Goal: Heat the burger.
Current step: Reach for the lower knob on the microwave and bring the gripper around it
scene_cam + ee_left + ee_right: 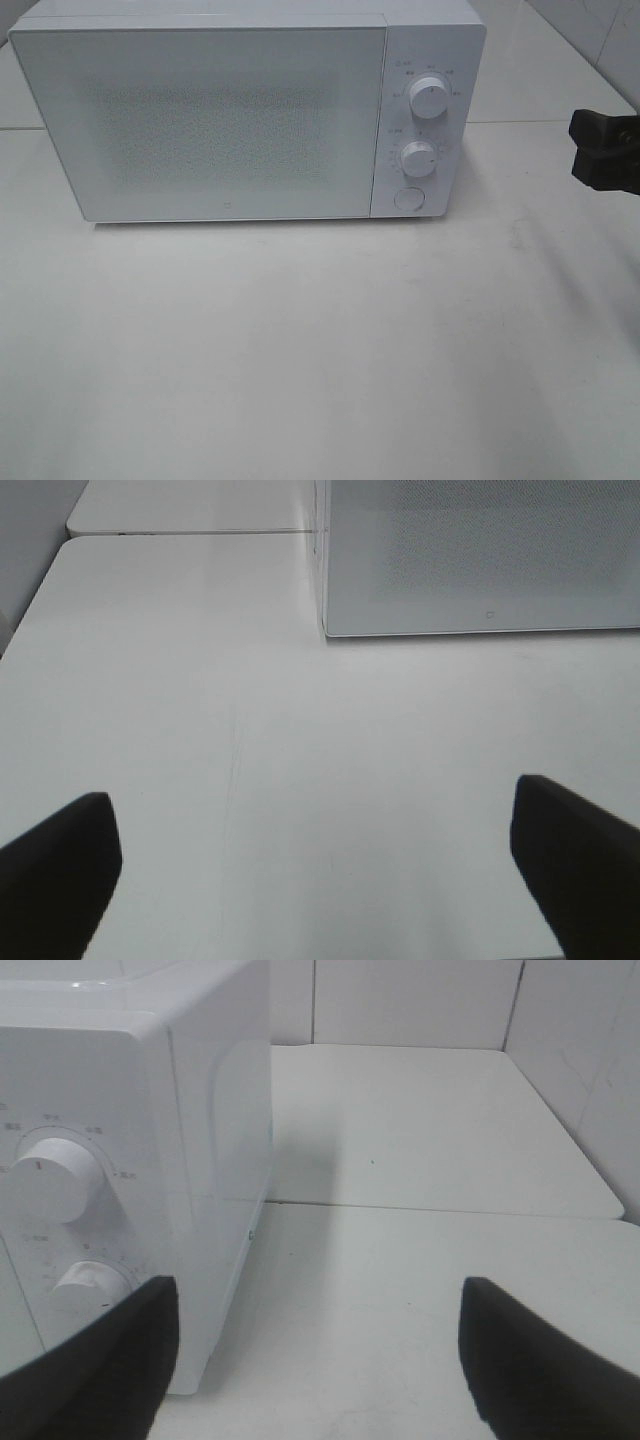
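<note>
The burger is out of view in all three frames. A white microwave (220,120) stands at the back of the white table (300,350) with its door shut. My left gripper (320,870) is open over bare table in front of the microwave's (480,560) left front corner, with nothing between its fingers. My right gripper (320,1360) is also open and empty, beside the microwave's (130,1110) right side near the knobs. In the exterior view only a black part of the right arm (605,150) shows at the right edge.
The microwave's control panel has an upper knob (431,99), a lower knob (418,159) and a round button (408,198). A second white tabletop (420,1120) adjoins behind, and tiled walls rise at the back and right.
</note>
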You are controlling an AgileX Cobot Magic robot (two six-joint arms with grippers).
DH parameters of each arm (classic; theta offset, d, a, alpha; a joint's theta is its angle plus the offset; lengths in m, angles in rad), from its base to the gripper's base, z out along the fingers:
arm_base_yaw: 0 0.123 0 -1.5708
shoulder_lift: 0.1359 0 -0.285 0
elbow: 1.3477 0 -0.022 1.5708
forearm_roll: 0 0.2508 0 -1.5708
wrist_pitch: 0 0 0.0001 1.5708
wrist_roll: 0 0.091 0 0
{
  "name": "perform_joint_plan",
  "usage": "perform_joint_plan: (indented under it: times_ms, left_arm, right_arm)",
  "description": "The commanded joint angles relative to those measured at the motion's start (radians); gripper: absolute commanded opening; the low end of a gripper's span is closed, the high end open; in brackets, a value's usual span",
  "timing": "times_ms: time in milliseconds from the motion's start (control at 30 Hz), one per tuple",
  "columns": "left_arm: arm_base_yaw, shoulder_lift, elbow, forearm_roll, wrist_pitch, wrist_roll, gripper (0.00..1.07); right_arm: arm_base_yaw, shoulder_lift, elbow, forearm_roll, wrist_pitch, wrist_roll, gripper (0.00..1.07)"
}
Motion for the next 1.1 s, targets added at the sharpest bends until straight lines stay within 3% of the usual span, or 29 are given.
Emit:
perform_joint_plan:
  times_ms: [33,200,667,933,1100]
  left_arm:
    - [0.002,-0.025,0.003,-0.002,-0.002,-0.007,0.98]
    - [0.002,-0.025,0.003,-0.002,-0.002,-0.007,0.98]
    - [0.002,-0.025,0.003,-0.002,-0.002,-0.007,0.98]
    - [0.002,-0.025,0.003,-0.002,-0.002,-0.007,0.98]
    - [0.002,-0.025,0.003,-0.002,-0.002,-0.007,0.98]
  right_arm:
    - [0.083,0.045,0.02,0.151,-0.107,-0.112,0.75]
    - [0.217,0.11,0.02,0.306,-0.176,-0.235,0.75]
    - [0.559,0.312,0.007,0.681,-0.437,-0.276,0.75]
    - [0.678,0.406,-0.082,0.779,-0.459,-0.338,0.75]
    - [0.698,0.447,-0.119,0.779,-0.461,-0.337,0.75]
